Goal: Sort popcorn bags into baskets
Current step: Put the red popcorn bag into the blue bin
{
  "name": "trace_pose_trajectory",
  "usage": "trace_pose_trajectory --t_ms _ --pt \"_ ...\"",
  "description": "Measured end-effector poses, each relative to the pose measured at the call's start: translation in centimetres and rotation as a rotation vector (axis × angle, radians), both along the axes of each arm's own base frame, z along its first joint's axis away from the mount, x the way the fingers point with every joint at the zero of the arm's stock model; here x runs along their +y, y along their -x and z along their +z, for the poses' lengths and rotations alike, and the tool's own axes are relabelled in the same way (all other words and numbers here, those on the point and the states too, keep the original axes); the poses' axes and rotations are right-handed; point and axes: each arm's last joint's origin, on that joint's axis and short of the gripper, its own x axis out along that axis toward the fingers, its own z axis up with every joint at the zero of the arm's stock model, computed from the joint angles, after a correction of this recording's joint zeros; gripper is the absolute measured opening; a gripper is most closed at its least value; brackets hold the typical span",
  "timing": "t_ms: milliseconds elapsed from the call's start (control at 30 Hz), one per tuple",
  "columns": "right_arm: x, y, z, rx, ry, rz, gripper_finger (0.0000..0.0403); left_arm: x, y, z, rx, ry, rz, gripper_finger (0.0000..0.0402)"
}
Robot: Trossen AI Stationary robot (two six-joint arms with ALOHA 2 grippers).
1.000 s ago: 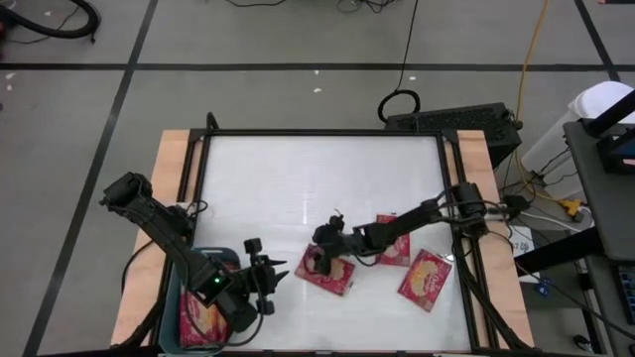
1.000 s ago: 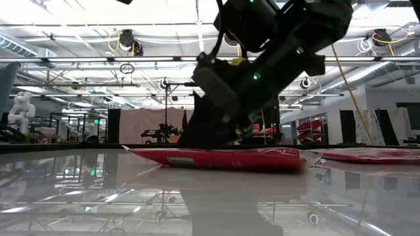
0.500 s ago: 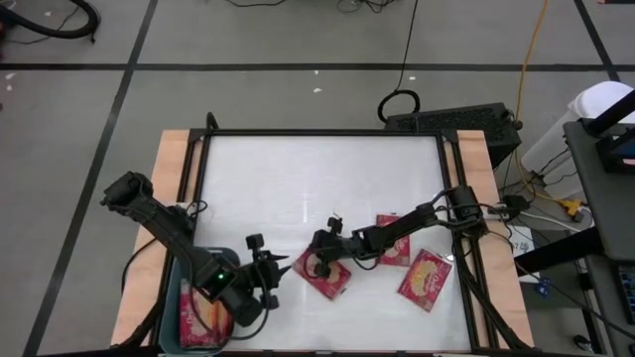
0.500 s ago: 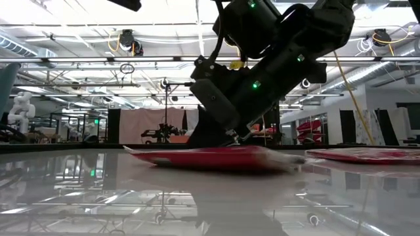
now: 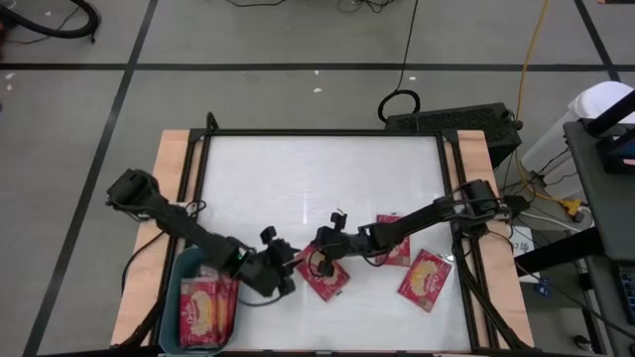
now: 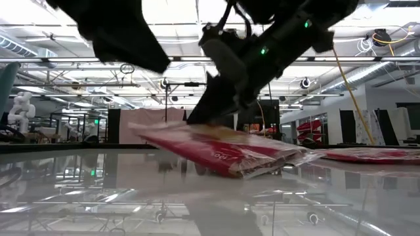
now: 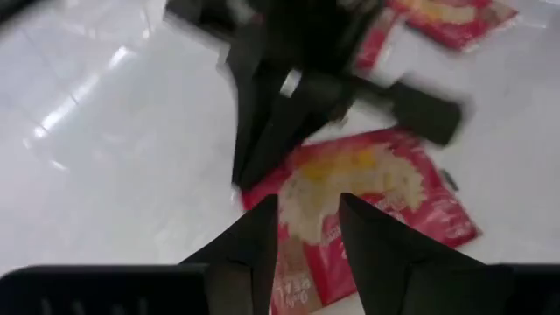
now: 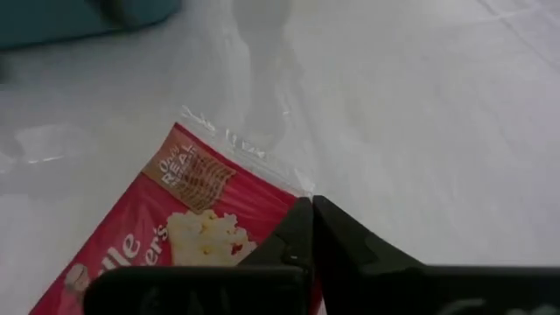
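From my overhead feed, the white tabletop (image 5: 298,188) sits in a black frame (image 5: 317,133), with bare wood strips (image 5: 171,188) along its left and right sides. Beyond the far edge, a black box (image 5: 451,121) rests on the grey floor (image 5: 248,99); a black cable (image 5: 407,50) loops beside it. Dark tape lines (image 5: 298,67) cross the floor. An orange cable (image 5: 534,45) runs at far right. The level feed shows ceiling lights (image 6: 125,40) and a white figure (image 6: 20,108) at far left.
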Motion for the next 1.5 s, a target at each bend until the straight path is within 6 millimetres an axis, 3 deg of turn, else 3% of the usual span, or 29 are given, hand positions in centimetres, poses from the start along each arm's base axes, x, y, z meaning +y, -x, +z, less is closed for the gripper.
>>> trace_pose_trajectory --t_ms 133,367,500,600,700,833,967,1300,1400,1500 --pt "0.3 0.5 1.8 -0.037 0.029 -0.001 0.0000 1.4 -0.2 -1.4 0.025 0.086 0.000 0.0166" --pt "1.0 1.2 3.9 -0.087 0.076 0.013 0.0000 2.4 -0.3 -2.6 -0.017 0.168 -0.032 0.0271" --pt "1.2 1.4 4.6 -0.105 0.099 0.021 0.0000 2.7 -0.5 -3.1 -0.053 0.242 -0.085 0.0292" --pt "1.4 1.6 4.8 -0.097 0.082 0.030 0.0000 3.4 -0.4 -3.5 -0.046 0.218 -0.029 0.0280" --pt "1.6 1.8 4.4 -0.052 -0.040 0.048 0.0000 3.8 -0.3 -3.7 -0.024 0.228 -0.005 0.0260" --pt "2.1 2.2 3.5 0.017 -0.157 0.017 0.0011 3.7 -0.3 -3.8 0.006 0.194 -0.076 0.0227" --pt "2.2 2.3 2.4 0.065 -0.185 -0.019 0.0049 3.7 -0.3 -3.8 0.018 0.154 -0.109 0.0187" --pt "0.7 0.1 -2.3 0.062 -0.107 -0.067 0.0199 3.8 -0.1 -4.0 0.043 0.150 -0.102 0.0103" --pt "0.3 -0.3 -3.8 0.082 -0.124 -0.056 0.0213 3.8 -0.1 -4.0 0.045 0.150 -0.102 0.0094" --pt "0.3 -0.5 -4.6 0.091 -0.118 -0.031 0.0193 3.8 -0.1 -4.0 0.052 0.146 -0.102 0.0093"
